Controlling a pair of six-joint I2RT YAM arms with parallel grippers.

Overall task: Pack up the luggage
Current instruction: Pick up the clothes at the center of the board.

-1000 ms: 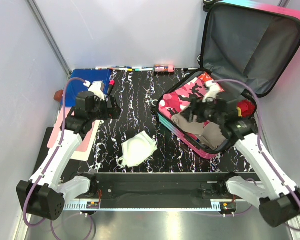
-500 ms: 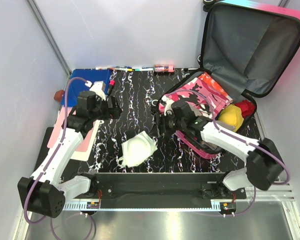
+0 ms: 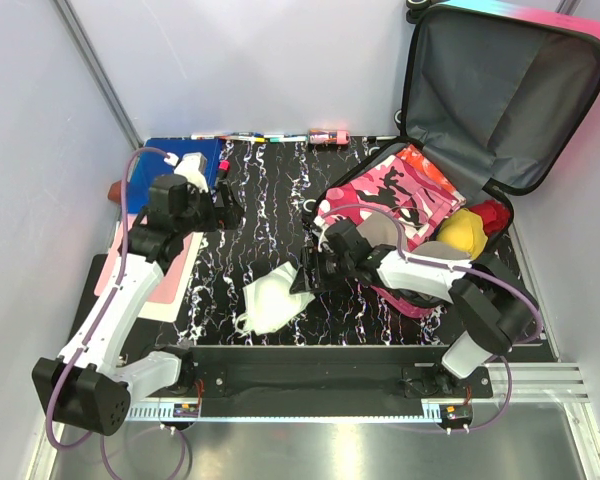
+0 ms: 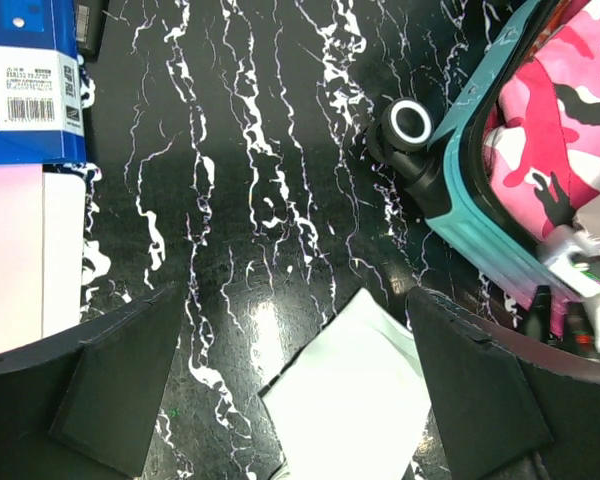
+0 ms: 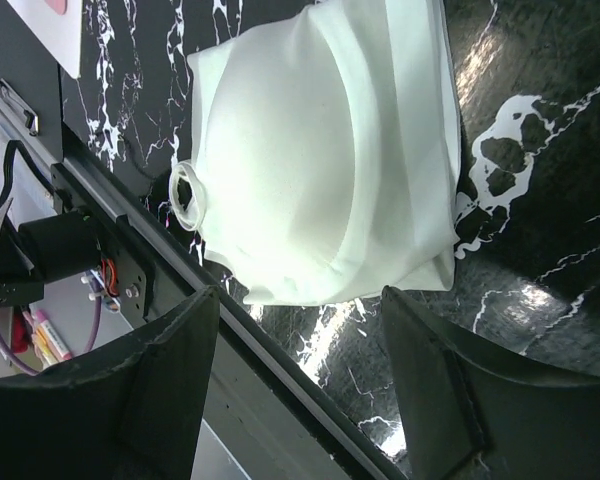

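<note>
While my right gripper (image 5: 300,315) hangs spread over the mask (image 5: 320,160) | I'd centre, pinch its middle | left gripper (image 4: 300,375) spread, idle | luggage (image 4: 468,215) next

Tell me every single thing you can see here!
Table: one, black with white veins, under everything.
Suitcase: one, pink and teal, open, back right.
Cloth: one, pink camouflage, inside suitcase.
Lump: one, yellow, inside suitcase.
Bundle: one, red, beside the lump.
Mask: one, white, table front.
Folder: one, blue, back left.
Paper: count unclear, pink, left edge.
Pens: several, mixed colours, back edge.
Left tool: one, black, open, above table's left.
Right tool: one, black, open, over the mask.
</note>
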